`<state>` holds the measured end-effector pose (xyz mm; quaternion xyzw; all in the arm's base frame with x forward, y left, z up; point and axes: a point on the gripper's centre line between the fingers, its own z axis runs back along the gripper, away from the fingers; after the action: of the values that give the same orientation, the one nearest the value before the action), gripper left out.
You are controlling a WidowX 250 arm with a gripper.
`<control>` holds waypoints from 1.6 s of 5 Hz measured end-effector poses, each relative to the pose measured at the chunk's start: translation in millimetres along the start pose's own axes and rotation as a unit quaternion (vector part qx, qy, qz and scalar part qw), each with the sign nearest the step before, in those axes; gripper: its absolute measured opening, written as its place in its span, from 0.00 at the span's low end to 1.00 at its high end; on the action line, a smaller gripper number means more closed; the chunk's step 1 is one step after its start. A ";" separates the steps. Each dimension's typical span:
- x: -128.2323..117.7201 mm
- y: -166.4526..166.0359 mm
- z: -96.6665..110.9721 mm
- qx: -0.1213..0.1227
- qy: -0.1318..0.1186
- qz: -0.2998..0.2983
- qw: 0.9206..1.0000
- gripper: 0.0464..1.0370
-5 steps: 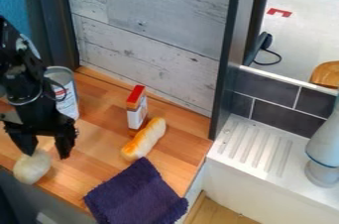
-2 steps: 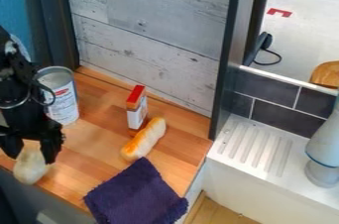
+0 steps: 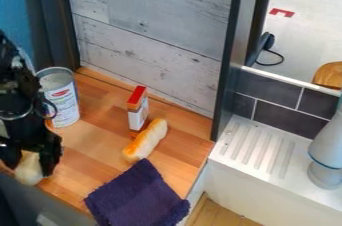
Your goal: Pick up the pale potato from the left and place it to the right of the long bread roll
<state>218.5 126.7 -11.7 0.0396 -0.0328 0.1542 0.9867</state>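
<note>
At the lower left, the black gripper (image 3: 29,166) hangs low over the counter, open, with a finger on each side of a pale, rounded white object (image 3: 28,170). Whether the fingers touch it, I cannot tell. Behind the gripper and a little to its right stands a can (image 3: 60,97) with a white and red label. Farther right are an upright small red and white box (image 3: 138,110) and an orange and cream bread-like roll (image 3: 145,141). A dark purple cloth (image 3: 138,197) lies over the counter's front edge.
The wooden counter (image 3: 95,142) meets a grey plank wall (image 3: 147,30) at the back. A dark upright post (image 3: 230,55) stands at its right end. Beyond are a white ridged drainboard (image 3: 257,147) and a light grey cylindrical object (image 3: 327,145).
The gripper has moved left and down, so its fingers now stand lower around the white object. More of the can shows. The other things have stayed where they were.
</note>
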 end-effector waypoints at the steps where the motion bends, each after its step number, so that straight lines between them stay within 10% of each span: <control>1: 0.0 0.1 -10.1 0.001 0.007 -0.004 1.000 0.94; 3: 0.7 -4.7 -19.1 -0.014 0.009 -0.011 1.000 0.83; 5: 24.0 -21.5 33.4 -0.064 -0.042 0.005 0.997 0.83; 8: 95.7 -165.3 66.3 -0.162 -0.074 -0.065 0.982 0.83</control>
<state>356.6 -7.1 50.4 -0.1075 -0.1277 0.0789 0.9828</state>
